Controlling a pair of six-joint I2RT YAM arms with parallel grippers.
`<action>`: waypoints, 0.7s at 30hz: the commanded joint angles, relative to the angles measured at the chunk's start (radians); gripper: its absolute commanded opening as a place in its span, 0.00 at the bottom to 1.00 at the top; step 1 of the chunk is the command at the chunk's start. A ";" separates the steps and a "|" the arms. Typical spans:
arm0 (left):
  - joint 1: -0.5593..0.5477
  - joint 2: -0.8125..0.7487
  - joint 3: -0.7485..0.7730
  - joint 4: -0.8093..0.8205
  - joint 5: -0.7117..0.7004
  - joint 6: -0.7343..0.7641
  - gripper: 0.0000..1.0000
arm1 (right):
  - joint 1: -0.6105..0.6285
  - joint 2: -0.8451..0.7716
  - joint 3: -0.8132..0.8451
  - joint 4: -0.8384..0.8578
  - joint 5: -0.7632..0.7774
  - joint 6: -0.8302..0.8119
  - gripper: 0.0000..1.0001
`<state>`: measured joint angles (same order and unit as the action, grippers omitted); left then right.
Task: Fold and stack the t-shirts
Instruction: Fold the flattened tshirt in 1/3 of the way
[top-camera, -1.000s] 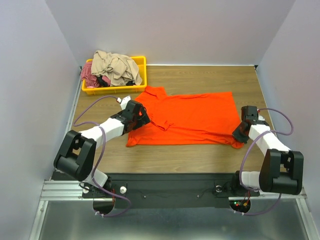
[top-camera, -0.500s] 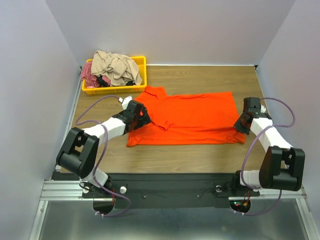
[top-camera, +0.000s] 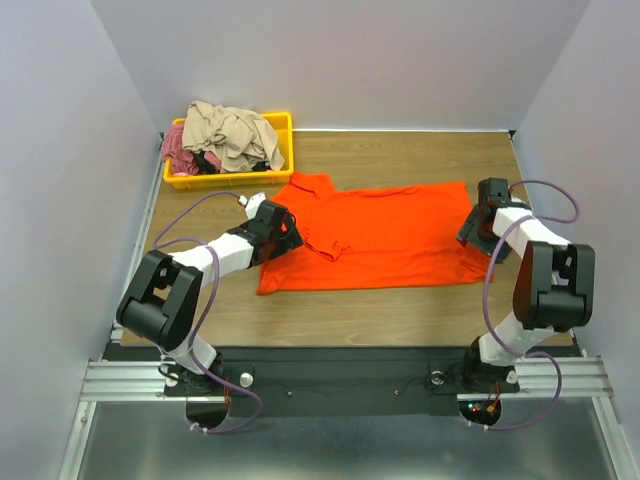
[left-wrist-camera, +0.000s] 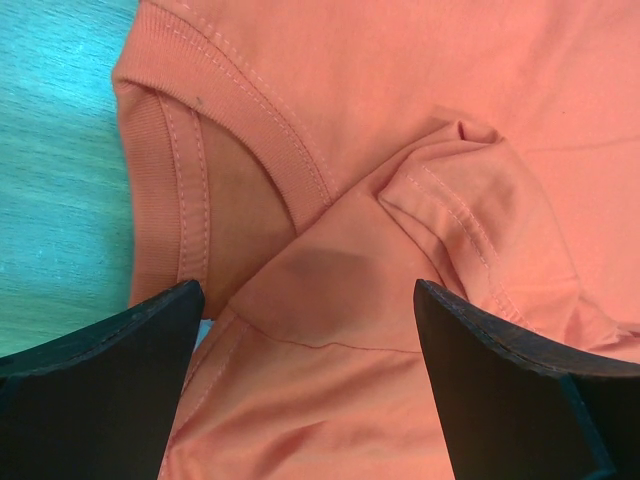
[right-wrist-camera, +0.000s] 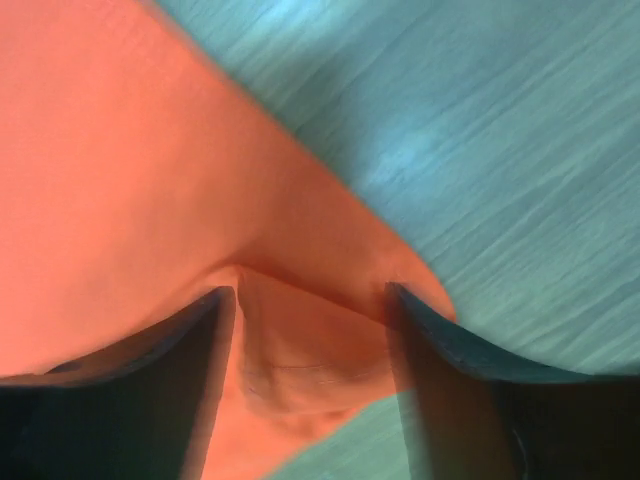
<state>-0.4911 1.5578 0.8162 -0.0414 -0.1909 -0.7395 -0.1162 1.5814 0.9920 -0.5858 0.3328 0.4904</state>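
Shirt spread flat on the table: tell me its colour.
Plain bright orange-red, no pattern. The shirt shows best in the top view.

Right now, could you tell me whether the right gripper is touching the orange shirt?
Touching. The right wrist view shows the right gripper straddling a bunched corner of the orange shirt, cloth meeting both fingers.

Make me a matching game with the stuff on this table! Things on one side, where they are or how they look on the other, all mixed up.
Things:
1. orange-red t-shirt
2. beige shirt
3. yellow tray
4. left gripper

Where or how:
A. sits at the far left corner of the wooden table
B. spread out on the table
C. open, right above a collar
D. heaped in the tray

Pairs: 1-B, 2-D, 3-A, 4-C
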 joint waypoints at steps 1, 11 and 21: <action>-0.004 -0.007 0.041 0.014 -0.013 0.009 0.99 | 0.003 0.069 0.072 0.003 0.164 0.016 1.00; -0.012 -0.096 0.052 -0.055 -0.027 0.015 0.99 | 0.003 -0.050 0.120 -0.003 0.333 0.024 1.00; -0.118 -0.076 0.038 0.035 0.052 0.000 0.99 | 0.067 -0.172 -0.134 0.139 -0.553 -0.032 1.00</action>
<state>-0.5751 1.4494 0.8402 -0.0837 -0.2028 -0.7414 -0.1051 1.3991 0.9268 -0.5079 0.0242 0.4595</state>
